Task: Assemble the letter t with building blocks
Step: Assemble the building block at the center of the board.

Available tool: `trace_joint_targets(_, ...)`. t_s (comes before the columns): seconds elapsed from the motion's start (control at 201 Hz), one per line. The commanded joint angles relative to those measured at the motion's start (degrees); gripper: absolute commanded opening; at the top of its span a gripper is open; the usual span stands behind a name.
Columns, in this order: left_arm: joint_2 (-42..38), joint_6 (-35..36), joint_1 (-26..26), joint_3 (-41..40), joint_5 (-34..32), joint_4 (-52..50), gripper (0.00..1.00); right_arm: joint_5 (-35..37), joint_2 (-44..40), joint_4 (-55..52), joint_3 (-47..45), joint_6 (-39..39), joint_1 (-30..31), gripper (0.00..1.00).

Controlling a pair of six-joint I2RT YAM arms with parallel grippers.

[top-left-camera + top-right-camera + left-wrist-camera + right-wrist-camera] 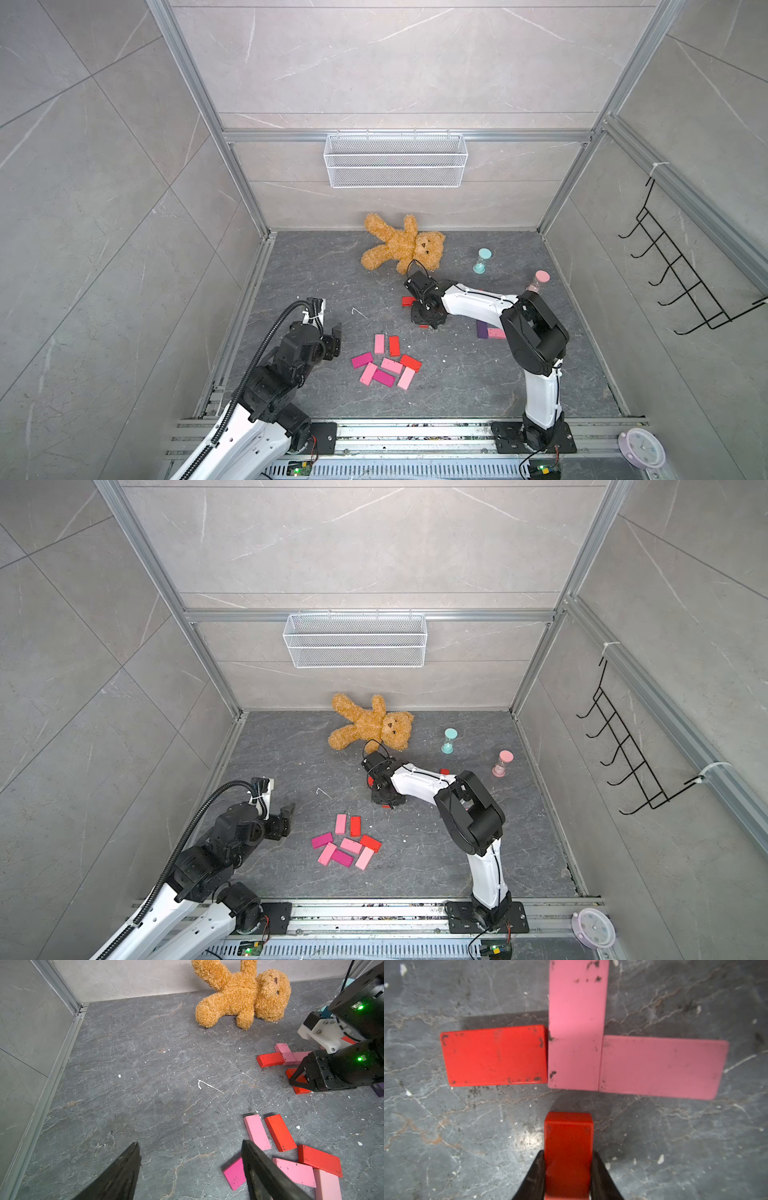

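Note:
In the right wrist view my right gripper (568, 1154) is shut on a red block (568, 1132), held lengthwise just above the floor. Ahead of it lie a flat red block (494, 1055), a pink block (577, 1022) and a second pink block (662, 1068), touching in a cross-like layout. The held block's end stops a short gap from the middle pink one. In both top views the gripper (424, 321) (386, 801) points down there. My left gripper (190, 1142) (336, 332) is open and holds nothing, left of a loose pile of blocks (386, 365) (347, 845).
A teddy bear (401, 245) lies by the back wall. A teal hourglass (482, 261) and a pink hourglass (538, 282) stand at the back right. A purple block (482, 328) and a pink one (496, 332) lie under the right arm. A wire basket (395, 160) hangs on the wall.

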Motion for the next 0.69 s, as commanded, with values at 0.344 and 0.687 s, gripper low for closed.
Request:
trace_joint_targets(0.344,-0.3,-0.5,0.1,1.4,-0.2,0.9,0.79,2.2,3.0,-1.6,0.7,0.0,-0.8,0.25)
trace_joint_targets(0.687,-0.7,-0.7,0.1,1.3,-0.6,0.5,0.79,1.5,3.9,-1.7,1.4,-0.3,-1.1,0.25)
